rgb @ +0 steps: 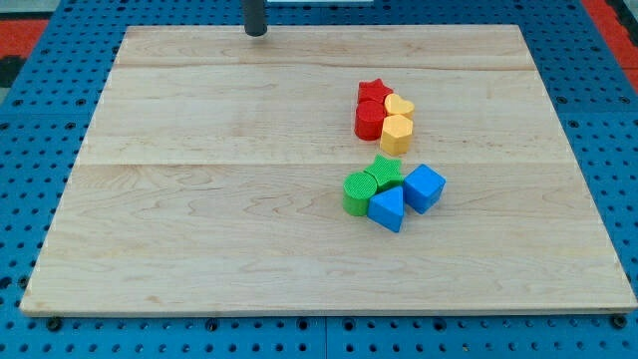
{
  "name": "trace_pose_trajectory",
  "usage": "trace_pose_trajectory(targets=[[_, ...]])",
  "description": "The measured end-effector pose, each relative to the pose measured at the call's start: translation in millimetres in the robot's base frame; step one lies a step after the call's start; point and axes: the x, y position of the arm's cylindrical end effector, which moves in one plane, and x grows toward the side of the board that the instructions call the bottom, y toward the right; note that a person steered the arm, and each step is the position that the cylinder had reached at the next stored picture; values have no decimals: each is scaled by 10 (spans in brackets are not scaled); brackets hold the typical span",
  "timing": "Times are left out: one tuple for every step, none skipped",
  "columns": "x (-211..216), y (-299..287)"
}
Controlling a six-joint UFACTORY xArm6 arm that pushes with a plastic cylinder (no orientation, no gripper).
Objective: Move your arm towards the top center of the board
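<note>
My tip (256, 33) stands at the view's top edge of the wooden board (199, 199), a little left of centre, far from all blocks. To its lower right is a tight cluster: a red star (374, 92), a red cylinder (370, 121), a yellow heart (400, 106) and a yellow hexagonal block (396, 134). Below them is a second cluster: a green star (385, 171), a green cylinder (358, 193), a blue triangular block (387, 209) and a blue cube (424, 187).
The board lies on a blue pegboard table (40, 120). A red surface (20, 20) shows at the top corners.
</note>
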Motion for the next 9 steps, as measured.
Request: trace_pose_trajectory(targets=[[0, -25], [37, -30], [37, -30], [37, -32], [49, -21], [50, 44], [50, 174], [54, 545], [48, 721]])
